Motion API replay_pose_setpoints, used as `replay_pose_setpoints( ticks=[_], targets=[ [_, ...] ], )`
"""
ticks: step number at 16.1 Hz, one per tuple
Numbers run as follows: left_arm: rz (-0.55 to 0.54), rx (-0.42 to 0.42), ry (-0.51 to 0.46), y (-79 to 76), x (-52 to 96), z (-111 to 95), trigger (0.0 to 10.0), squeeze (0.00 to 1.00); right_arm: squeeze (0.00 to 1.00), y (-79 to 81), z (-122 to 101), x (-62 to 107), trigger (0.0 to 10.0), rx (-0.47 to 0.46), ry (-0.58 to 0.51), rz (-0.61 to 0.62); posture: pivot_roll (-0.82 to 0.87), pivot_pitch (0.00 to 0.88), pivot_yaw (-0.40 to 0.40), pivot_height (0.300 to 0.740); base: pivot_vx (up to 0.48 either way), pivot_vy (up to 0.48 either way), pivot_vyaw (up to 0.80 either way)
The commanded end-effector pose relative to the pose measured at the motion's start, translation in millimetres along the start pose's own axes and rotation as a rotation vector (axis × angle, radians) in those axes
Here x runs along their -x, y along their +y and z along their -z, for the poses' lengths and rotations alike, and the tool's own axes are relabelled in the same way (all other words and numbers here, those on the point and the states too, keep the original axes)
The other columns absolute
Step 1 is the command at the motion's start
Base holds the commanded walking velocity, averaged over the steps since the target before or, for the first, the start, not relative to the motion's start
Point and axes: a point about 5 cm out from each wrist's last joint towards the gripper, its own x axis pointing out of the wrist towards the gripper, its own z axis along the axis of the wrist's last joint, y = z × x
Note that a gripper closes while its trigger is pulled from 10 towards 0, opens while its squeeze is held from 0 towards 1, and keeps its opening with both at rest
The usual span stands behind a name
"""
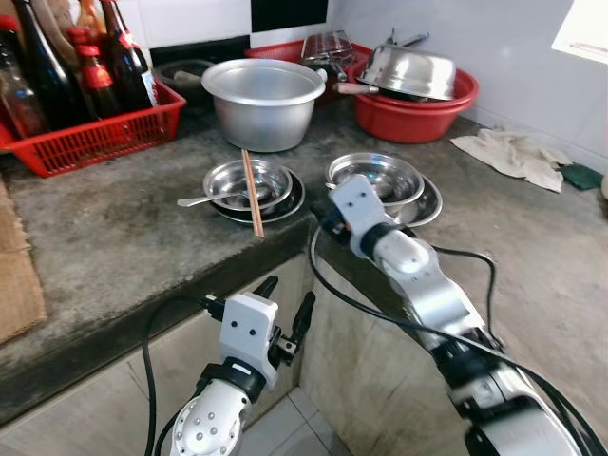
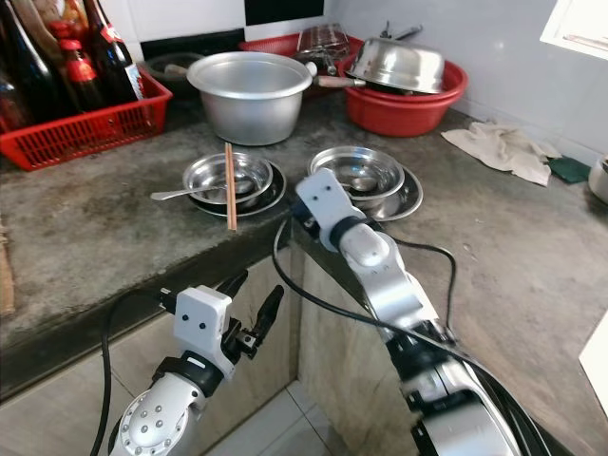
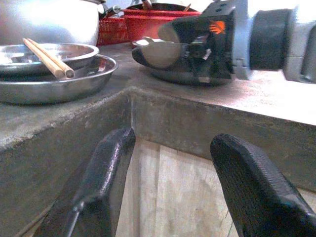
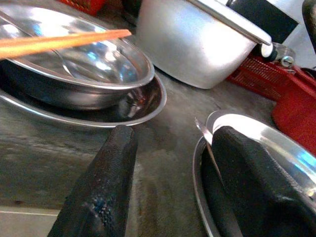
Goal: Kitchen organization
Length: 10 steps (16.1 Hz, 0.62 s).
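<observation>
We keep right hand [image 4: 168, 182] spread at bench [image 1: 114, 228] edge, one finger at right bowl [image 1: 375, 180] rim. Left hand [image 1: 285, 318] open, below bench, waiting.

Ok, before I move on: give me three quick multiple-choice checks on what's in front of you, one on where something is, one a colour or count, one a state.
1. Where do the chopsticks lie?
A. across the left bowl set
B. inside the big pot
C. in the red basket

2. What colour is the basin holding the upturned steel bowl?
A. blue
B. red
C. green

3. How does the left pincer stand?
A. shut on a spoon
B. shut on a bowl
C. open, holding nothing

Answers:
1. A: the chopsticks rest over the rim of the left bowl set, one end sticking out towards the counter edge.
2. B: the basin at the back right is plainly red.
3. C: the left wrist view shows its fingers apart below the counter edge, with nothing between them.
</observation>
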Motion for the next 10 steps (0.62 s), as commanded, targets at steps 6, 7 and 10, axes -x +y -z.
replay_pose_setpoints(
  ticks=[6,7,10],
  targets=[
    [-0.002,0.0,-0.019,-2.4,2.4,-7,10.0,0.0,0.0,-13.8,-11,-18.8,10.0,0.04,-0.019,0.062,0.06,0.123,-0.117,0.74,0.0,0.0,0.0],
    [-0.002,0.0,-0.018,-2.7,2.7,-7,10.0,0.0,0.0,-16.7,-12,-20.9,10.0,0.039,-0.019,0.082,0.06,0.123,-0.121,0.74,0.0,0.0,0.0],
    [-0.004,-0.001,-0.015,-3.8,3.1,-8,10.0,0.0,0.0,-20.0,-12,-25.3,10.0,0.034,-0.016,0.093,0.06,0.126,-0.123,0.74,0.0,0.0,0.0]
  ],
)
